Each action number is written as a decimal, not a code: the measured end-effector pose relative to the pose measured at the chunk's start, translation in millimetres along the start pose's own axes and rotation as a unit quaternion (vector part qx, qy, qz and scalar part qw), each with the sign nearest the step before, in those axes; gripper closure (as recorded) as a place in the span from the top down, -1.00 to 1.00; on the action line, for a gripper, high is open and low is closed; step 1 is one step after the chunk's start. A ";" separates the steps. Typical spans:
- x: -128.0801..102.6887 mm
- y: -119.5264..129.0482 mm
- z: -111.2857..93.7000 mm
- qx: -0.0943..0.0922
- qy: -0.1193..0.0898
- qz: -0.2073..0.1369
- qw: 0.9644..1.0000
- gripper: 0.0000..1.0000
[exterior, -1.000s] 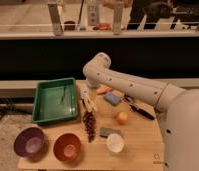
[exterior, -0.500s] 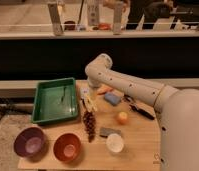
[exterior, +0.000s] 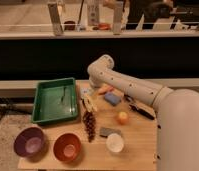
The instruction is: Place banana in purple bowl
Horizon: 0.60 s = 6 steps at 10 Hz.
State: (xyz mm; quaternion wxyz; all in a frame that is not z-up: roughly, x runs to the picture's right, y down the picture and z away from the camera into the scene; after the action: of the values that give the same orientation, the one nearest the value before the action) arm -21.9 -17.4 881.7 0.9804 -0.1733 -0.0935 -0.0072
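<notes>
The banana (exterior: 89, 104) is small and pale yellow with dark streaks. It lies on the wooden table (exterior: 138, 140), just right of the green tray and above the dark grape bunch (exterior: 88, 125). The purple bowl (exterior: 29, 142) stands at the front left corner, next to the orange bowl. My gripper (exterior: 86, 96) hangs from the white arm's elbow (exterior: 102, 70), well above the table and beyond the banana's far end. It does not touch the banana.
A green tray (exterior: 55, 100) sits at the back left. An orange bowl (exterior: 68, 147) and a white cup (exterior: 114, 143) stand at the front. A round orange fruit (exterior: 123, 117), a blue piece (exterior: 113, 98), a carrot-like piece (exterior: 104, 90), a grey block (exterior: 109, 132) and a black tool (exterior: 142, 110) lie to the right.
The arm's elbow has shifted slightly and the gripper stays clear of the banana. The banana, the bowls and the other things have not moved.
</notes>
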 end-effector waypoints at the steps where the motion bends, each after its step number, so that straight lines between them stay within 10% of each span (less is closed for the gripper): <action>1: 0.3 -1.8 6.1 -0.001 -0.003 -0.001 1.000 0.60; 6: 4.7 -7.6 22.8 -0.009 -0.013 -0.003 1.000 0.60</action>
State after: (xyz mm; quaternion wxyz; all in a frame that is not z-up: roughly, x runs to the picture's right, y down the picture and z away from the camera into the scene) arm -21.8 -16.7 906.2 0.9775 -0.1820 -0.1066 -0.0088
